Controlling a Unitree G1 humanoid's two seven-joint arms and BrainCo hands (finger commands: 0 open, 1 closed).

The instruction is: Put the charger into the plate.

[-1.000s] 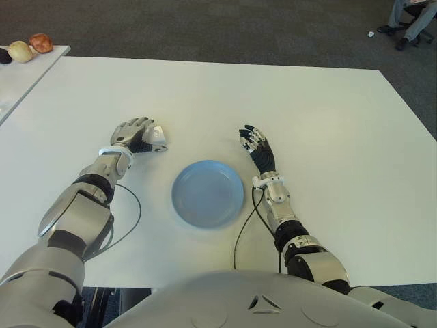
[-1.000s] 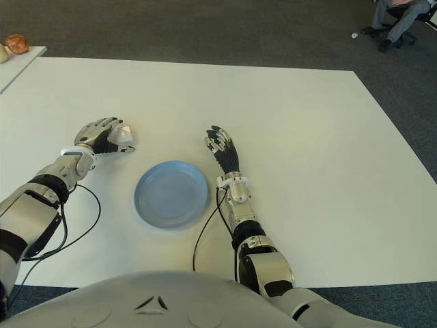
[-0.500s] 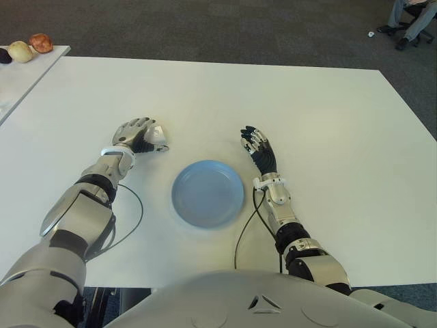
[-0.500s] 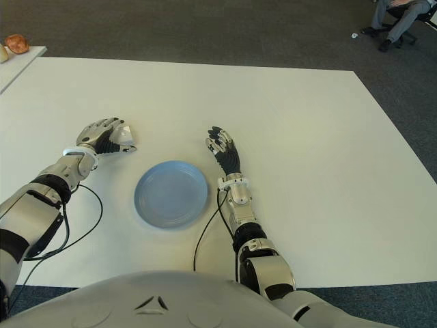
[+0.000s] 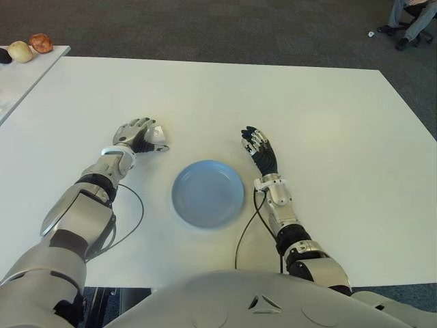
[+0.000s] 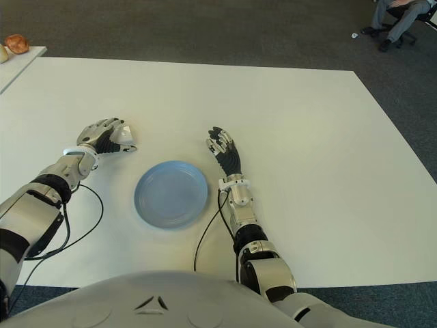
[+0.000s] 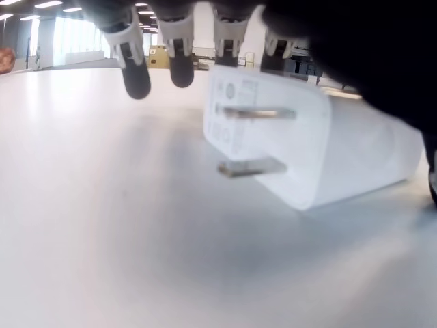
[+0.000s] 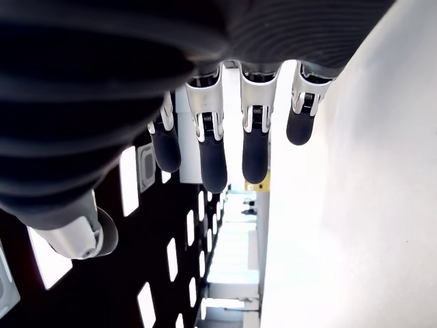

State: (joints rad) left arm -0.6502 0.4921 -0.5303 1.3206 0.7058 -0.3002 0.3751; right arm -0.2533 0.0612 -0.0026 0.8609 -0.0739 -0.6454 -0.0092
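A wide white counter [image 5: 328, 116] fills the scene, seen from above by a humanoid robot looking down at its own two arms.

At far left, a second white table [image 5: 20, 75] sits beside the counter, carrying a few small rounded items [image 5: 31, 46], one reddish and one pale.

Left of centre, the left hand [image 5: 136, 134] lies over a white charger [image 5: 157, 136], a smooth, blocky plastic cube with rounded edges. The charger lies on the counter, to the left of the plate and a little farther from the robot, apart from it. In the left wrist view the charger [image 7: 307, 154] lies on its side with two flat metal prongs pointing outward, and the dark rubber-tipped fingers [image 7: 135, 72] arch just above and beyond it. Whether they actually grip the charger cannot be told.

At centre sits a round, shallow, pale blue plate [image 5: 207, 193] with a smooth matte surface. Black cables [image 5: 244, 232] trail along the counter from both forearms.

Just right of the plate, the right hand [image 5: 259, 147] shows beside it, fingers [image 8: 208, 147] extended, relaxed and holding nothing.

Beyond the counter is dark grey carpet [image 5: 205, 27]. At far top right, a person's legs [image 5: 410, 17] appear by an office chair.
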